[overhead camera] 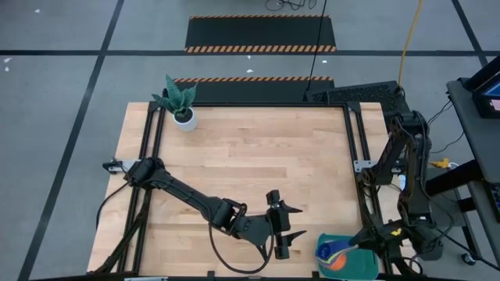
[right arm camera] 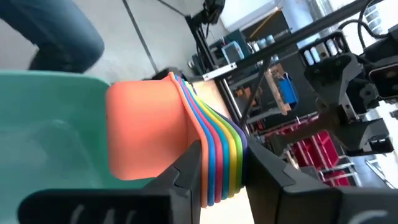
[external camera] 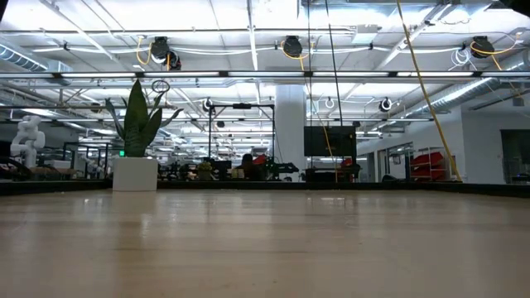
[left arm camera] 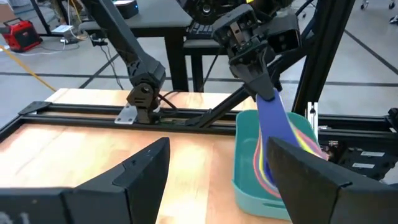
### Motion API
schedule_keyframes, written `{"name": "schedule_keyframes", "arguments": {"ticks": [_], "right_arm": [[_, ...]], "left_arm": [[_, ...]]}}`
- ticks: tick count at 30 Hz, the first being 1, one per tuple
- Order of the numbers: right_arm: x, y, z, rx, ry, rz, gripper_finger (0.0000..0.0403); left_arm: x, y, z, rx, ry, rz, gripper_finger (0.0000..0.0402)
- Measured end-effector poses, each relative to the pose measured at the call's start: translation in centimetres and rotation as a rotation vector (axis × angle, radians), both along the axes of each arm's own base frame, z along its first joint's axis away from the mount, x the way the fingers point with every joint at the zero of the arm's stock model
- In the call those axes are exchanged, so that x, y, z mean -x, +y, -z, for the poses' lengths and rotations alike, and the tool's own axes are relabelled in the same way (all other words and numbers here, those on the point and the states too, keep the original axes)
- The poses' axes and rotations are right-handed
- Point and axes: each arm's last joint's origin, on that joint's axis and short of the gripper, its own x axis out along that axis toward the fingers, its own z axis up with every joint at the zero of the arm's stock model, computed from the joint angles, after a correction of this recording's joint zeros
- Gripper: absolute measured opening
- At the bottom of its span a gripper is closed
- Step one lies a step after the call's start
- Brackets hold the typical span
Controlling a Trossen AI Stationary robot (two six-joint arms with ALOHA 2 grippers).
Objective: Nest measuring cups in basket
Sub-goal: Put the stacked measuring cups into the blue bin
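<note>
The measuring cups (right arm camera: pixel 146 130) are nested into one stack, with an orange bowl outermost and the coloured handles fanned side by side. My right gripper (right arm camera: pixel 221 180) is shut on them. The stack (overhead camera: pixel 332 254) is held at the teal basket (overhead camera: pixel 355 267), which stands at the table's near right corner. Seen from the left wrist, a dark blue handle (left arm camera: pixel 273 118) slants up to my right gripper (left arm camera: pixel 261 74). My left gripper (overhead camera: pixel 301 221) hovers open and holds nothing, left of the basket and pointing toward it. My right gripper pinches the stacked handles (right arm camera: pixel 217 158) between its two fingers, all layers together, near their free ends. The fingers slant down toward the basket from its right side. The stack hangs tilted with its bowls at the basket. I cannot tell whether the bowls touch the basket's floor.
A plant in a white pot (overhead camera: pixel 181 105) stands at the table's far left corner. Black frame rails (overhead camera: pixel 355 156) run along both sides of the table. Bare wood (overhead camera: pixel 258 156) lies between them. A person's leg in blue jeans (right arm camera: pixel 56 31) shows beyond the basket.
</note>
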Motion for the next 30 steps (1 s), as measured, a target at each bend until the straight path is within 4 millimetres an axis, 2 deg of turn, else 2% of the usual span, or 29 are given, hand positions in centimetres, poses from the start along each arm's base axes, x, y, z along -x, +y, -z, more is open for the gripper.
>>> {"name": "schedule_keyframes", "arguments": {"ticks": [11,30], "right_arm": [[-2.3,0.2,1.8,0.185,-0.013,0.099,0.0075],[-8.3,-1.7,1.9,0.296,0.031,0.316,0.0075]], "left_arm": [[0.0,0.0,0.0,-0.002,0.002,0.0,0.0266],[0.1,0.1,0.3,-0.023,0.031,-0.023,0.0267]]}}
